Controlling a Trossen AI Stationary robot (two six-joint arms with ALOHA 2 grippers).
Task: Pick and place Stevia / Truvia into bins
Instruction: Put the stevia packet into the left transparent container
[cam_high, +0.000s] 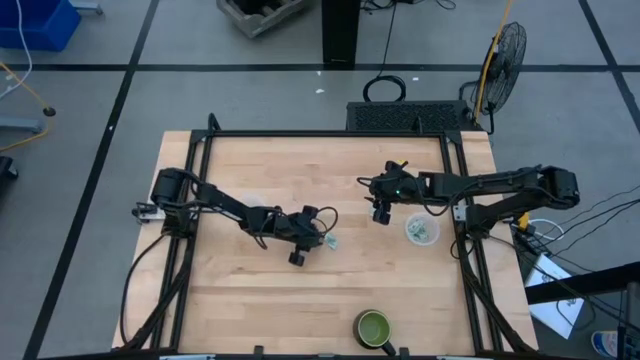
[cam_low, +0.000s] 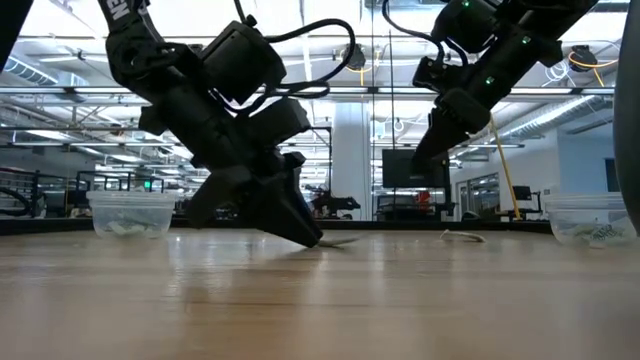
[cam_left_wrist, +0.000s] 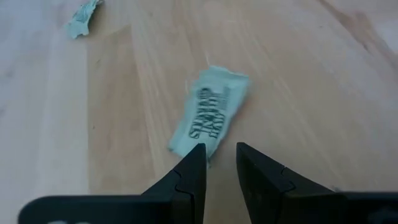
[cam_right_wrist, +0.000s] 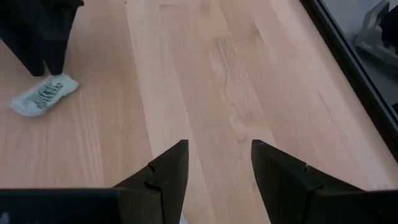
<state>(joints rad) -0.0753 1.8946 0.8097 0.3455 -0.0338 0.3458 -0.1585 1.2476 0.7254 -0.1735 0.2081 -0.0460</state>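
Stevia packet, a small pale green-and-white paper sachet (cam_left_wrist: 211, 111), lies flat on the light wooden table (cam_high: 250, 300) near its middle, with your left hand (cam_left_wrist: 220, 163) tipped down just at its near edge, fingers parted only a narrow gap and gripping nothing. To take it cleanly, you would likely need to straddle one short edge, press the fingertips to the wood and close so the paper buckles up between them; a thin sachet may otherwise slide away. A second crumpled sachet (cam_left_wrist: 83, 17) lies well apart from it. At the table's left, the low view shows a round translucent plastic cup (cam_low: 131, 213) with what look like a few sachets in its bottom. Your right hand (cam_right_wrist: 219, 169) hovers above bare wood right of centre, fingers part open and empty. Just beside it stands the other translucent cup (cam_high: 421, 229), also holding greenish sachets. A green dark-rimmed mug (cam_high: 373, 327) sits at the front edge; what it holds cannot be told.
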